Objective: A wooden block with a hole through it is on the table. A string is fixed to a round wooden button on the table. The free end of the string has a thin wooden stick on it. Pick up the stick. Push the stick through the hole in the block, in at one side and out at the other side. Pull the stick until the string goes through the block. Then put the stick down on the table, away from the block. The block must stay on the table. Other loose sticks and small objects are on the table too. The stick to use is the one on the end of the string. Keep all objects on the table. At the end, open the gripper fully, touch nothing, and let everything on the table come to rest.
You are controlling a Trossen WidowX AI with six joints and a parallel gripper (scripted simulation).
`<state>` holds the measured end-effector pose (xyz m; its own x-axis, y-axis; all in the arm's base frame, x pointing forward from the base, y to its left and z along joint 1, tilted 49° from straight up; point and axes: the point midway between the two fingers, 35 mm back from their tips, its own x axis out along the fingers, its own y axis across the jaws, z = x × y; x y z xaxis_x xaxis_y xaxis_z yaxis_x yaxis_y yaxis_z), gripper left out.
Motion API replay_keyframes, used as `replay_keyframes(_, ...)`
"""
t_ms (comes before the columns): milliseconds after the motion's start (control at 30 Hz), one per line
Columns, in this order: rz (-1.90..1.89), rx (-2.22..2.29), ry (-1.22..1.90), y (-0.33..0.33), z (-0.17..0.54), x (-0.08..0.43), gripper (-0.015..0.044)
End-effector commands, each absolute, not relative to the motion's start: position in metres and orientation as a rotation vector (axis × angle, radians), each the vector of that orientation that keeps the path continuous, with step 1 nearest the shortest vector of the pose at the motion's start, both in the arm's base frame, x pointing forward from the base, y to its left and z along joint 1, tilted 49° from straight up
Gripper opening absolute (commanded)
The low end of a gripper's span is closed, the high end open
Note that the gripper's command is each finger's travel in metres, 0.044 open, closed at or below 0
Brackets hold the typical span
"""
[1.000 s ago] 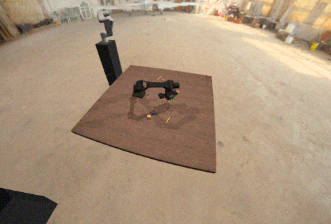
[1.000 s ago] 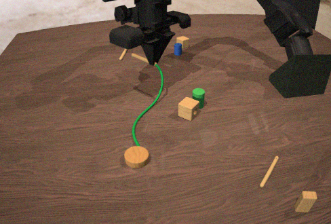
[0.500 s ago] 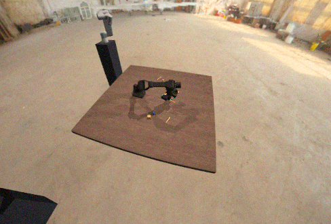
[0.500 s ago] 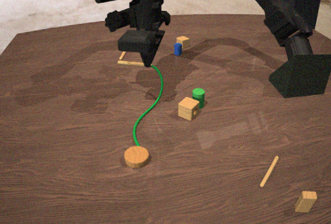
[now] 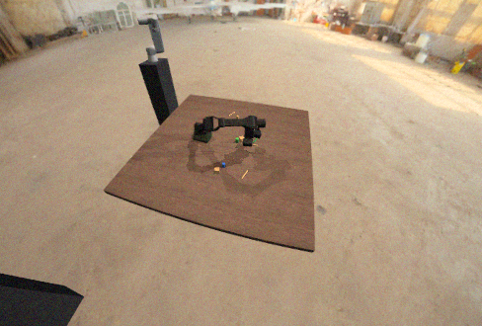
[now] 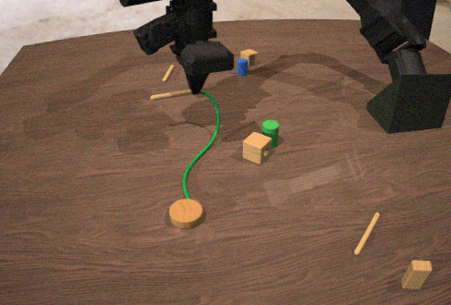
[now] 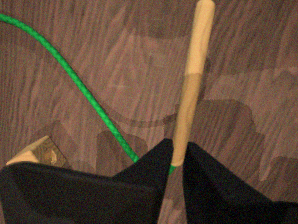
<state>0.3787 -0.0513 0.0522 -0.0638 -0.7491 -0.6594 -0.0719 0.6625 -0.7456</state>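
Note:
My gripper (image 6: 196, 91) (image 7: 177, 148) is shut on the string's stick (image 6: 168, 94) (image 7: 196, 60), at its string end. The stick's free end points away from the fingers, to the left in the exterior view. It is held above the table. The green string (image 6: 218, 116) (image 7: 82, 90) curves from the fingers to the round wooden button (image 6: 186, 212). The block with the hole (image 6: 253, 149) (image 7: 49, 151) stands on the table, apart from stick and string. A dark hole shows in its right face in the exterior view.
A green cylinder (image 6: 271, 128) stands right behind the holed block. A blue cylinder (image 6: 242, 67) (image 5: 223, 165) and a wooden block (image 6: 249, 55) (image 5: 216, 170) stand farther back. One loose stick (image 6: 168, 73) (image 5: 245, 174) lies beyond the held stick, another (image 6: 367, 234) front right near a small block (image 6: 417, 274).

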Motion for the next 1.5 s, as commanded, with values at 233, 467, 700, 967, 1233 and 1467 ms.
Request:
replay_keyframes(233,-0.307,-1.007,1.708,-0.047,0.046,0.390,0.0000)
replay_keyframes(467,-0.097,-1.187,1.775,-0.045,0.043,0.395,0.0000)
replay_keyframes(700,0.127,-1.362,1.825,-0.043,0.040,0.400,0.0000)
replay_keyframes(967,0.397,-1.555,1.858,-0.041,0.036,0.406,0.0000)
replay_keyframes(1233,0.684,-1.738,1.863,-0.038,0.032,0.412,0.0000)
replay_keyframes(1467,0.949,-1.889,1.841,-0.036,0.029,0.417,0.0000)
